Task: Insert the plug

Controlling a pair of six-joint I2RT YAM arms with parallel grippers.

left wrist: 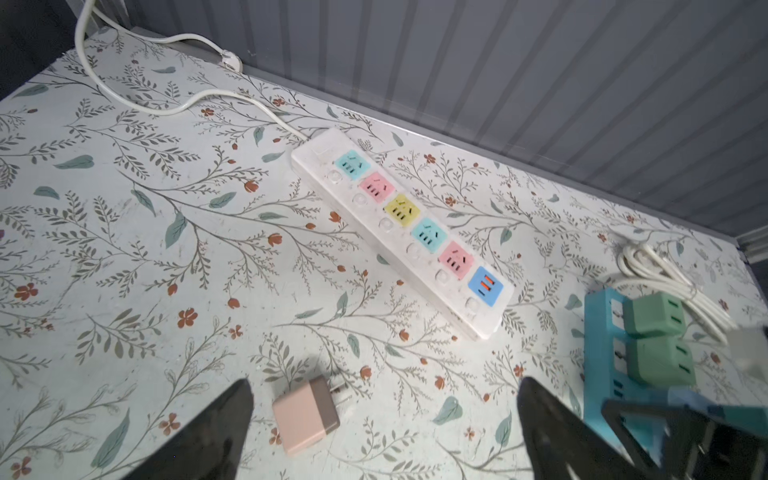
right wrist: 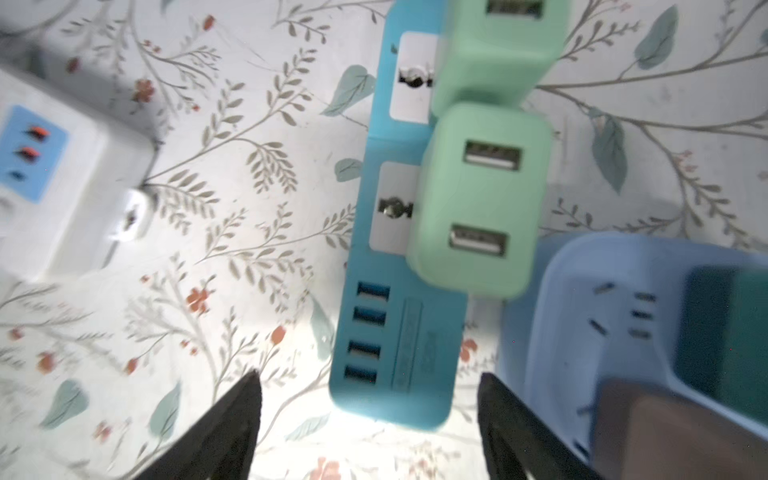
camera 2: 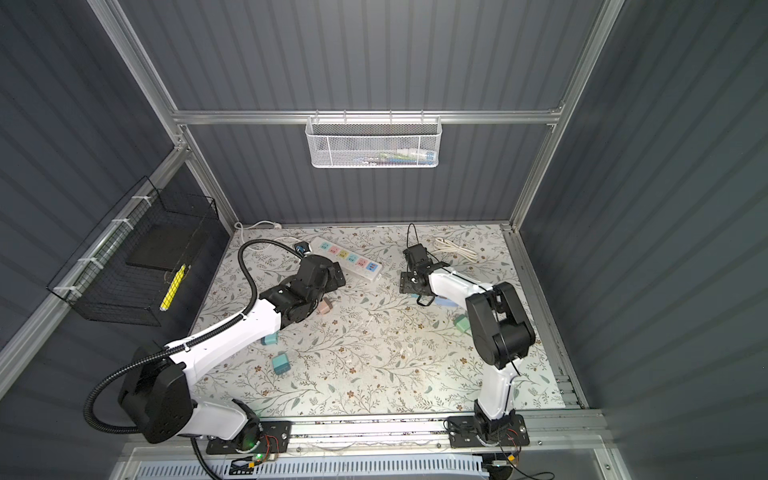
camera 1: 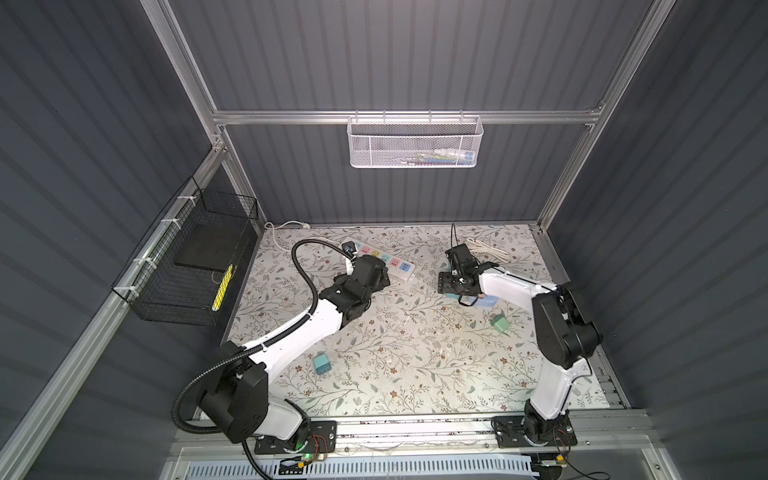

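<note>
A pink plug [left wrist: 305, 415] lies flat on the floral table, prongs out, between the fingers of my left gripper [left wrist: 384, 399]. The gripper is open and the plug sits nearer one finger, untouched. In a top view the plug [camera 2: 324, 307] peeks out beside the left wrist. The white power strip [left wrist: 399, 224] with coloured sockets lies just beyond it, also in both top views [camera 1: 386, 259]. My right gripper [right wrist: 370, 382] is open above the end of a teal socket strip [right wrist: 390, 332], touching nothing. Two green plugs [right wrist: 478, 199] sit inserted in that strip.
A light blue socket block [right wrist: 582, 311] lies beside the teal strip. Loose plugs lie on the table: a teal one [camera 1: 323, 365] and a green one [camera 1: 500, 324]. A coiled white cable [camera 1: 488, 247] lies at the back right. A black wire basket [camera 1: 195, 266] hangs on the left wall.
</note>
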